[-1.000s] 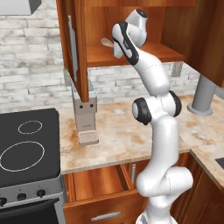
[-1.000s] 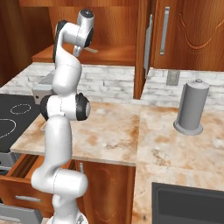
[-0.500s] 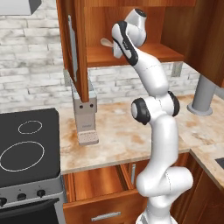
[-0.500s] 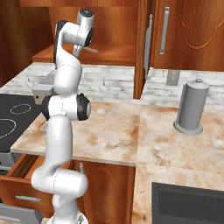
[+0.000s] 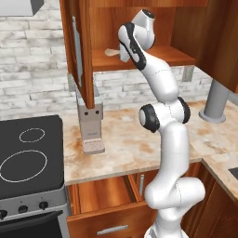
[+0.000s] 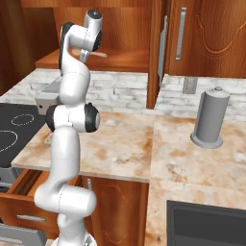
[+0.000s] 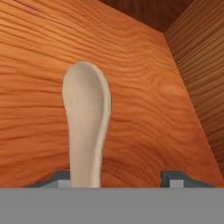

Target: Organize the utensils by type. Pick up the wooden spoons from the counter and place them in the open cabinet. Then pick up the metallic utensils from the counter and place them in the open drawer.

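Observation:
A pale wooden spoon lies on the shelf of the open upper cabinet, its bowl pointing away from the hand. My gripper is inside the cabinet just above the shelf and stands open. The spoon's handle runs close beside the left fingertip, while the right fingertip is far off it. From the left base view the spoon's bowl pokes out left of the gripper. The right base view shows the handle beside the gripper. The open drawer sits below the counter.
The cabinet's open door hangs left of the arm. A grey block stands on the counter under it. A grey cylinder stands at the right of the counter. The black stove is at the left.

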Robot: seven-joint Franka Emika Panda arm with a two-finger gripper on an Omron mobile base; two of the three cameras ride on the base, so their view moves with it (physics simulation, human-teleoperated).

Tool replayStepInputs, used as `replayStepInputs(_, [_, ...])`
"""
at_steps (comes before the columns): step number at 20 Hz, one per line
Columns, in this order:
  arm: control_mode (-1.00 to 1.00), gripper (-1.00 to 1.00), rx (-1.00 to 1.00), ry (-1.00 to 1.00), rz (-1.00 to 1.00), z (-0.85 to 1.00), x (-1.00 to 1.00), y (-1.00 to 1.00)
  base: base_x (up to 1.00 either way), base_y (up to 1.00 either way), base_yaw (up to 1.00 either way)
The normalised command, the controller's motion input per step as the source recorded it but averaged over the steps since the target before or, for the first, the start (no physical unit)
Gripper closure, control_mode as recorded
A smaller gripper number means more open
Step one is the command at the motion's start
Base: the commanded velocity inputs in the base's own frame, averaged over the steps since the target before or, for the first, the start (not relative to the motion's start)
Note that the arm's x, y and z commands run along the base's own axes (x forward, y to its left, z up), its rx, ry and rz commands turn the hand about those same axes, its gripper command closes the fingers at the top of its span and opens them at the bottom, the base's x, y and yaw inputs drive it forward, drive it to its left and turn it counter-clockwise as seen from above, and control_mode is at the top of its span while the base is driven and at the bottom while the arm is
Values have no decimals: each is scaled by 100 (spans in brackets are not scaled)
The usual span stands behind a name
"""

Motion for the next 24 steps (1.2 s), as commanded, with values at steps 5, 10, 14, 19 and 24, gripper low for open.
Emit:
replayStepInputs(5, [-100,-100,0,0,0,-3,-1,0,0,0,0])
replayStepInputs(10, [-100,-100,0,0,0,0,-24,0,0,0,0])
replayStepInputs(14, [-100,-100,0,0,0,-9,-26,0,0,0,0])
replayStepInputs(19, [-100,-100,0,0,0,-13,-22,0,0,0,0])
replayStepInputs(24, [-100,-100,0,-3,0,-19,-54,0,0,0,0])
